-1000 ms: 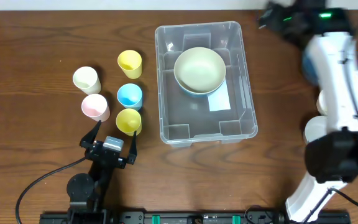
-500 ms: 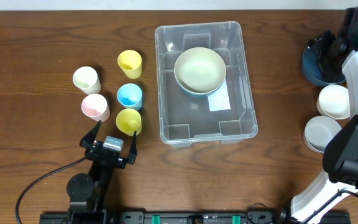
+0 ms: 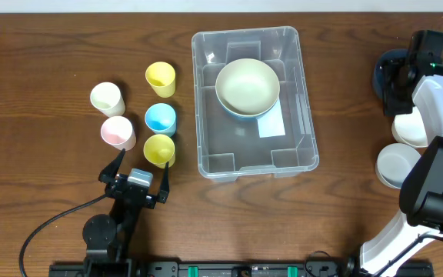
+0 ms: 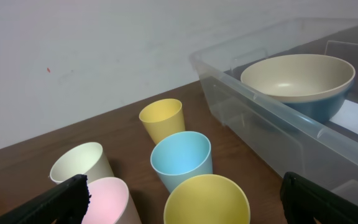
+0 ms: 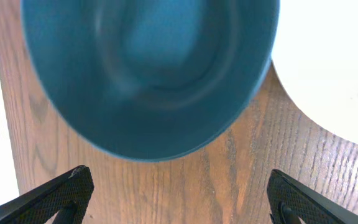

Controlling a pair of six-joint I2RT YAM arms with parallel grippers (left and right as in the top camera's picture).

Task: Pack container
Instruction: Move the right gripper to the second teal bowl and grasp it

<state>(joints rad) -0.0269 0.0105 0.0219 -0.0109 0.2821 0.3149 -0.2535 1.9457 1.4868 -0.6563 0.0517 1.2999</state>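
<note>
Overhead, clear container (image 3: 241, 146) mid-tabletop (image 3: 52, 46) holding a cream bowl (image 3: 247, 86), five cups (image 3: 160, 117) left of it, left pincer (image 3: 142, 160) in front of them, jaws apart, left wrist, container right of cups, right wrist, right pincer (image 5: 179, 176) spread wide before a dark blue bowl (image 5: 148, 62)

a cream bowl (image 3: 247, 86) sits inside the container (image 3: 197, 100), five cups (image 3: 160, 118) standing left of it.

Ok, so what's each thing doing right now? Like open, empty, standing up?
container, open, no lid, one bowl inside.
cream bowl, upright in the container, empty.
blue bowl, upright on the table, empty.
five cups, upright on the table, empty.
white bowls, on the table.
left gripper, open, holding nothing.
right gripper, open over the blue bowl, holding nothing.
</note>
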